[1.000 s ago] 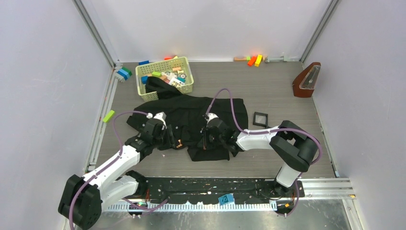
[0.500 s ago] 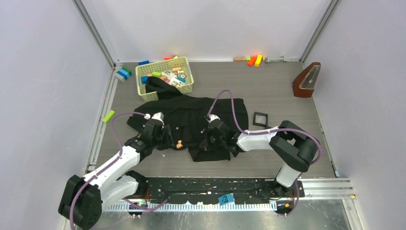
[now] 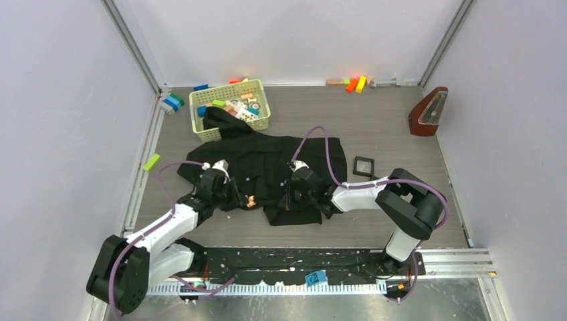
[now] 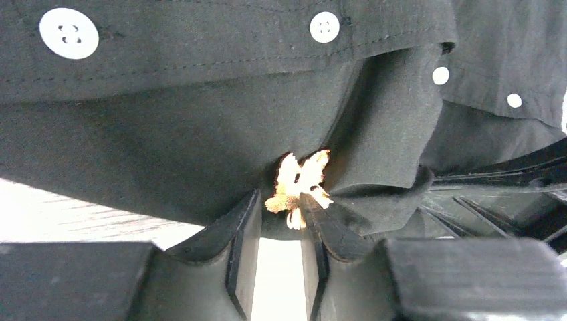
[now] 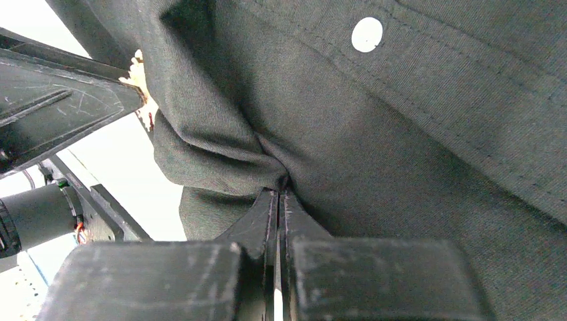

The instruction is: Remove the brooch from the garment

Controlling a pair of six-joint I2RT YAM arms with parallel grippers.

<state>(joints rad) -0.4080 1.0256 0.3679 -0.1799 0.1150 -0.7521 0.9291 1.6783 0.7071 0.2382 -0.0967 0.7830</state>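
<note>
On grey wood-grain table (image 3: 388, 134) (pale walls (image 3: 281, 33)) | left fingers (image 4: 242, 231) part-open at brooch (image 4: 299, 187) | right fingers (image 5: 263, 215) pinch garment (image 5: 374, 154)

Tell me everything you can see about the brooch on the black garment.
The brooch is tiny and bright orange-gold, with a jagged, leaf-like outline; glare hides its finer detail. It sits upright against a fold of the garment, near the cloth's lower edge, apparently pinned on. The left gripper brackets its lower tips with jaws slightly apart, and one finger seems to touch it.
</note>
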